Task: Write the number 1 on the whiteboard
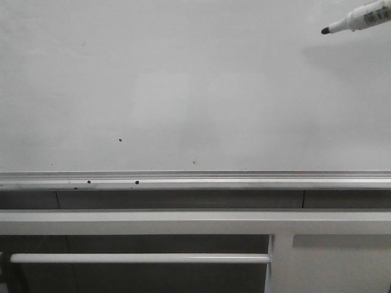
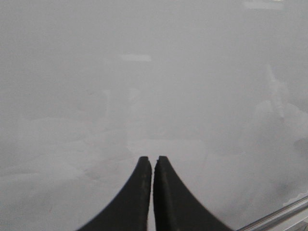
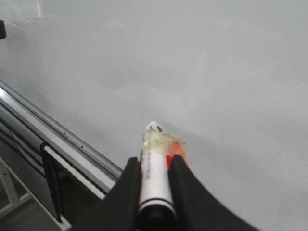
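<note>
The left gripper (image 2: 152,166) has its two black fingers pressed together with nothing between them, pointed at bare board; with no part in the writing, it seems parked there simply to stay out of the way. In front of it the whiteboard (image 1: 183,79) spreads pale and glossy, its aluminium ledge (image 1: 195,179) running below and carrying a few small dark dots, with two more specks on the board surface itself. No number 1 is on the board yet: no stroke shows anywhere, so the writing has still to begin. Further right, the right gripper (image 3: 155,166) pinches a marker pen (image 3: 156,168) by its barrel, the white body clamped between the fingers and the uncapped tip projecting ahead of them, which leaves the nib free to meet the surface first. In the front view the marker's black tip (image 1: 326,30) points leftward at the board's upper right area; whether it touches the surface cannot be told, though a soft shadow lies just below it.
</note>
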Robot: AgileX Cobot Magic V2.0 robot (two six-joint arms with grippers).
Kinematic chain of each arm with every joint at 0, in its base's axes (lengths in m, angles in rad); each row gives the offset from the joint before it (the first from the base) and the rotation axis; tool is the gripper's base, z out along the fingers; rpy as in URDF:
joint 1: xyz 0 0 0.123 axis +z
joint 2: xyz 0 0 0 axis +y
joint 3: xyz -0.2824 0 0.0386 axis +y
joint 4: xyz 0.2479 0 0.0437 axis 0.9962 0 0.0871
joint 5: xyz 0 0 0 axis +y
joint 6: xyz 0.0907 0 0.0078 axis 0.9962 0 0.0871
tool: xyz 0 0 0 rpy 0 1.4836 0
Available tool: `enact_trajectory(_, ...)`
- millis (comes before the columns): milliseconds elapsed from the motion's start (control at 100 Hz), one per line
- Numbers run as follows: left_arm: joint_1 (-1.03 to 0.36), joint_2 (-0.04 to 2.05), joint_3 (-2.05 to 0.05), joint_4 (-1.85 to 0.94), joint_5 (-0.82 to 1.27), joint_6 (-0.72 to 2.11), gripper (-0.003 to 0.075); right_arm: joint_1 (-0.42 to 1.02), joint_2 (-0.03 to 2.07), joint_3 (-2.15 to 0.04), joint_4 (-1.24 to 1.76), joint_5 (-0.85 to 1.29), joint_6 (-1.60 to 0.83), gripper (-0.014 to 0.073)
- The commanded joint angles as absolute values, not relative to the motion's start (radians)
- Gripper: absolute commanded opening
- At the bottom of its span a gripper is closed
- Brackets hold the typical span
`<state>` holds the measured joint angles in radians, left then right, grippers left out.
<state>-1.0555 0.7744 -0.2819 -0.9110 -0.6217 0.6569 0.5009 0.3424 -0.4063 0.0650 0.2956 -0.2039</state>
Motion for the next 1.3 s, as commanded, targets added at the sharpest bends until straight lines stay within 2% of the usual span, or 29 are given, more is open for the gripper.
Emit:
enact_trajectory(0, -1.061, 0.772, -0.306, -0.901, -0.679, 0.654, -0.002, 0.489, 0.36, -0.431, 0.072, 0.166, -0.203, -0.0042)
enact_trajectory(580, -1.061, 0.774, -0.306, -0.903, -0.692, 0.654, -0.002, 0.488, 0.464, -0.431, 0.058, 0.061, -0.203, -0.0042)
enact_trajectory(1290, -1.061, 0.774, -0.306, -0.903, -0.715, 0.654, -0.002, 0.488, 0.691, -0.429, 0.035, 0.078, -0.203, -0.0042)
